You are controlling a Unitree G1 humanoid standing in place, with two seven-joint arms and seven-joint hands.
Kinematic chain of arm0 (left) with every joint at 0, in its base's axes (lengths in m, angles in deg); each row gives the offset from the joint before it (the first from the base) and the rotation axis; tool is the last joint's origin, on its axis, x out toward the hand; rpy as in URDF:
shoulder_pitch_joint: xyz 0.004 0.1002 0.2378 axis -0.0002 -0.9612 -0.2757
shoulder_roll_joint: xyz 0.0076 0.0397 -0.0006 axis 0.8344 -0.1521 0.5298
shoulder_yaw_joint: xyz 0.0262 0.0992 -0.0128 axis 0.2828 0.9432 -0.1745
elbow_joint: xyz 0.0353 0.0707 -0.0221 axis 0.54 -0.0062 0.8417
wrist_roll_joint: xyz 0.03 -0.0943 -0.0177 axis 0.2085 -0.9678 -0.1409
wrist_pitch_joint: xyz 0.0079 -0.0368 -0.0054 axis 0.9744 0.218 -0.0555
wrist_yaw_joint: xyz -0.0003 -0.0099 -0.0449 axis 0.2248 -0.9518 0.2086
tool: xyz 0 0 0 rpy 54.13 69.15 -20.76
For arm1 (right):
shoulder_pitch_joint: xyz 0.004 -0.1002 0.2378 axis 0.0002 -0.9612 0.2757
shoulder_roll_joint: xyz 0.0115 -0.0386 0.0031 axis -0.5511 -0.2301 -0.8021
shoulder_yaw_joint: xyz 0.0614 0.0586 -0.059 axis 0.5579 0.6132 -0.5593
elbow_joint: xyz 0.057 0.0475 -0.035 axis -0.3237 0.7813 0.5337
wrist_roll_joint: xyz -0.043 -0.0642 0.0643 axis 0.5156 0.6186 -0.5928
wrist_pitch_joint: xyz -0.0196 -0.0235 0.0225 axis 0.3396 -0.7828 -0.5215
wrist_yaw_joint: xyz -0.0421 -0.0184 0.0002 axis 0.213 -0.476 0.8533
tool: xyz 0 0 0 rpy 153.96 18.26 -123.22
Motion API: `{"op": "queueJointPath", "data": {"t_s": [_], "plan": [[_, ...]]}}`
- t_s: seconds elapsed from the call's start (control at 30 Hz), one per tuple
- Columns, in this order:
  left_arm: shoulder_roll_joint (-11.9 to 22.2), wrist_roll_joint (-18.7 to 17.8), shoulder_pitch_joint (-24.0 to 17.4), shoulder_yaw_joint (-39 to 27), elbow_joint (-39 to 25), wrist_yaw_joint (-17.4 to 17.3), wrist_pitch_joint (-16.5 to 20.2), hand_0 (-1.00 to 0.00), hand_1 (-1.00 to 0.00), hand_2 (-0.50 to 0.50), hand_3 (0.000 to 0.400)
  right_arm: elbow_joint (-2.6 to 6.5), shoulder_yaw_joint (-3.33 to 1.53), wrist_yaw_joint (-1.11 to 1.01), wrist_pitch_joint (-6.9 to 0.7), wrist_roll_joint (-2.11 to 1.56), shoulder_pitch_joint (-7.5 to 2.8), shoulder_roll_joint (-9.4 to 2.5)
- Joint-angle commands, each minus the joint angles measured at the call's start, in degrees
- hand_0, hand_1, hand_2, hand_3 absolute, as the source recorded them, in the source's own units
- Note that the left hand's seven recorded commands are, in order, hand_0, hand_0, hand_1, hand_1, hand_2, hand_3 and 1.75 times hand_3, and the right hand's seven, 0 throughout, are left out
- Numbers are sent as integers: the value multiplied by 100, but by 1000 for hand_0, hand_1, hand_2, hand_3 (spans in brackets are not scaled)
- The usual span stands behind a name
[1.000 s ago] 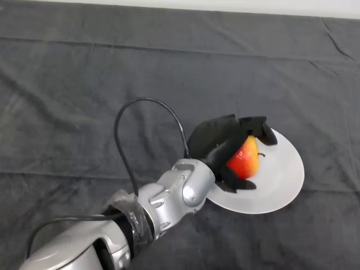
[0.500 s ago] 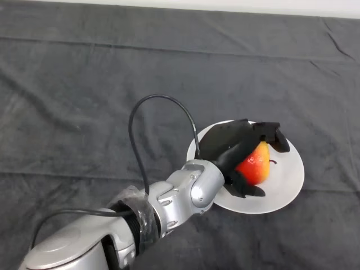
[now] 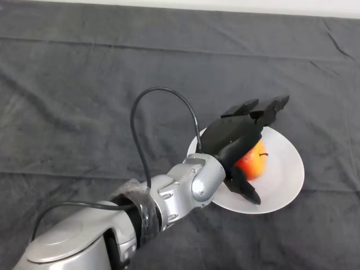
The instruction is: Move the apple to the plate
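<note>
A red and yellow apple [image 3: 252, 162] lies on the white plate [image 3: 284, 180] at the right of the table, partly hidden behind my hand. My black left hand [image 3: 236, 132] hovers over the plate's left half. Its fingers [image 3: 270, 107] stretch out straight past the apple toward the upper right, and its thumb [image 3: 246, 190] points down to the plate's near side. The hand is open and no longer wraps the apple.
A dark grey cloth [image 3: 84, 101] covers the whole table, with creases at the far right corner. My silver-grey forearm [image 3: 169, 197] runs from the lower left up to the plate.
The hand carried the apple further over the plate, then its fingers uncurled and lifted off it. The apple now rests on the plate.
</note>
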Motion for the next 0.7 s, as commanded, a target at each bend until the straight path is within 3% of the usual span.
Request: {"op": "queueJointPath", "data": {"t_s": [0.03, 0.33, 0.7], "plan": [[100, -33, 466, -254, -3, 155, -175, 0, 0, 0, 0, 638, -462, 56, -747, -77, -508, -990], [459, 24, 183, -886, -176, 498, -560, 0, 0, 0, 0, 635, -466, 58, -747, -80, -510, -989], [1040, -7, -305, -1757, -378, 617, -1000, 0, 0, 0, 0, 624, -465, 65, -750, -74, -515, -989]]}}
